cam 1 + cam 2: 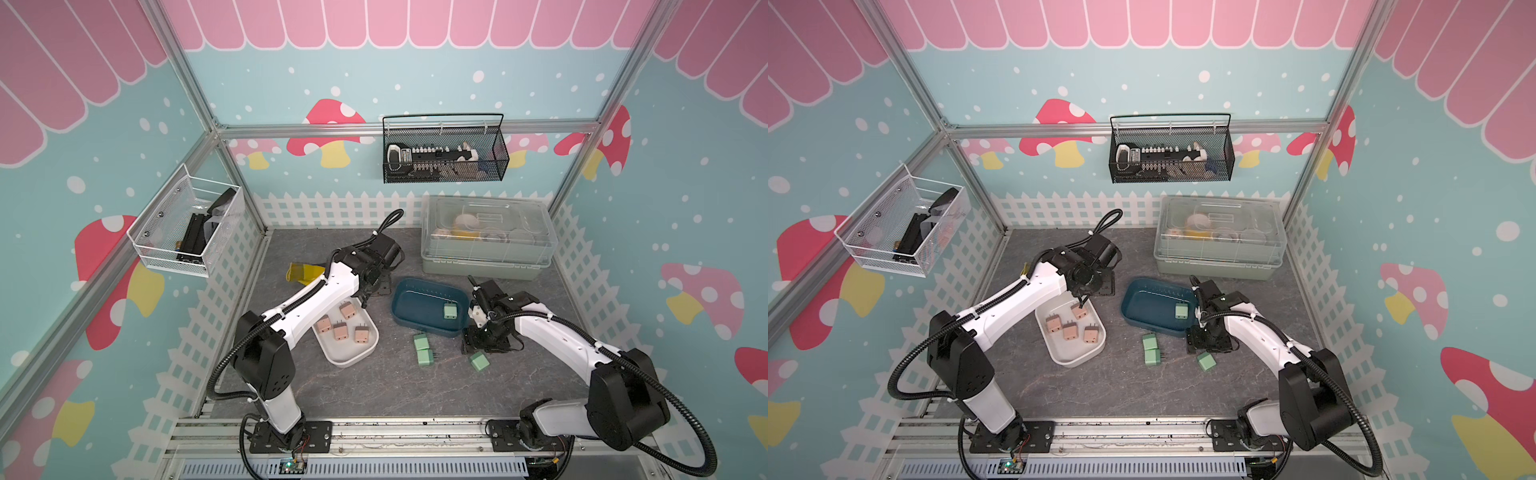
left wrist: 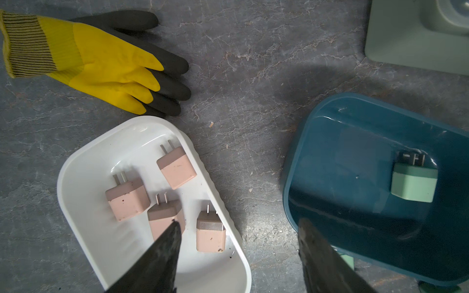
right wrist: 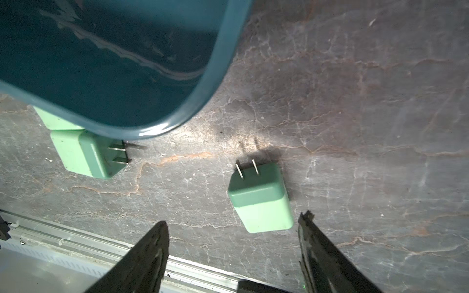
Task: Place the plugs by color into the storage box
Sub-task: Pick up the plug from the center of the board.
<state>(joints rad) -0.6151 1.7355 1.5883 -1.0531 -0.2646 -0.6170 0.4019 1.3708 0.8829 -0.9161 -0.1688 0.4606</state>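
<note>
Sorting so far: four pink plugs [image 2: 127,200] are lying in the white tray [image 2: 86,228]; one green plug [image 1: 449,311] is sitting in the teal tray [image 1: 411,303].
Waiting outside: three green plugs are lying on the surface [image 1: 374,382], a touching pair [image 1: 423,350] just beside the teal tray and a lone plug [image 3: 261,200] near it.
Right jaws: standing open and empty, hanging low just beside the lone plug.
Key relation: the lone plug is lying just ahead of the right fingertips [image 3: 157,241], nearer one finger than the other; its prongs are pointing away from the jaws, its long axis running roughly along their reach, slightly skewed.
Left jaws: standing open, holding nothing, hovering by the white tray's rim.
Nearer arm: the right arm [image 1: 540,332] is sitting far closer, so the pick looks its to make, after a small sideways shift.
</note>
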